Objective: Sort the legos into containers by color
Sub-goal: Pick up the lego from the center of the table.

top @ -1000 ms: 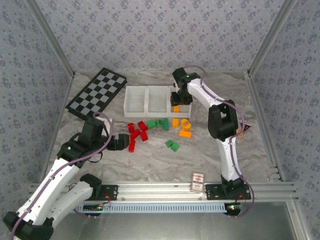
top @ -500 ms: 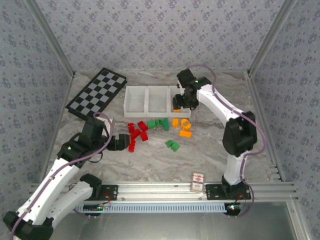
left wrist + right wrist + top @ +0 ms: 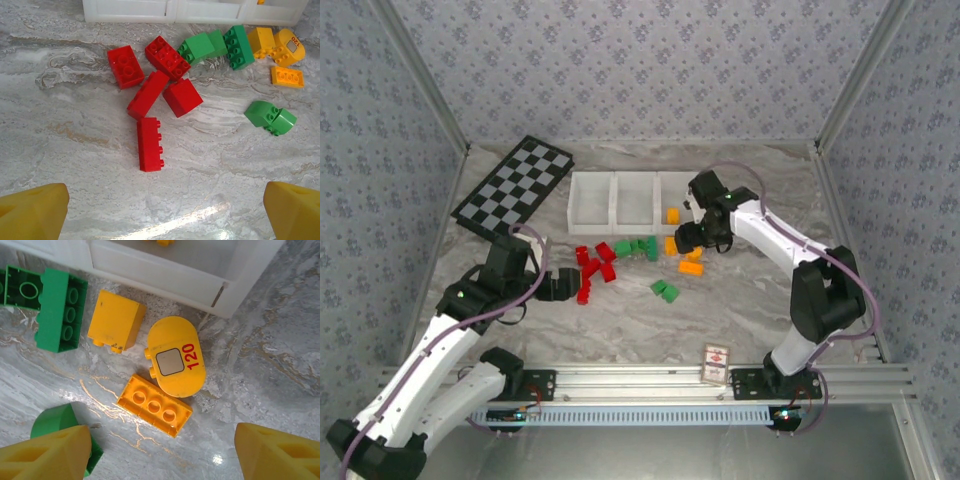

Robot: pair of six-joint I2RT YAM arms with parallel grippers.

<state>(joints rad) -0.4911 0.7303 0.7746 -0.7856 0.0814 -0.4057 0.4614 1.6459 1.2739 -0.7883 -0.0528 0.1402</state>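
Right gripper (image 3: 162, 452) spread, empty; 3-stud orange lego (image 3: 155, 405) just ahead, long axis nearly along closing line. Left gripper (image 3: 162, 215) spread too.

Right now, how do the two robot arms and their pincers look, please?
Both the left arm and the right arm have white shells with black joints, and a thin purple cable runs along each. The left pincer and right pincer have black bodies; their fingers are yellow plastic.
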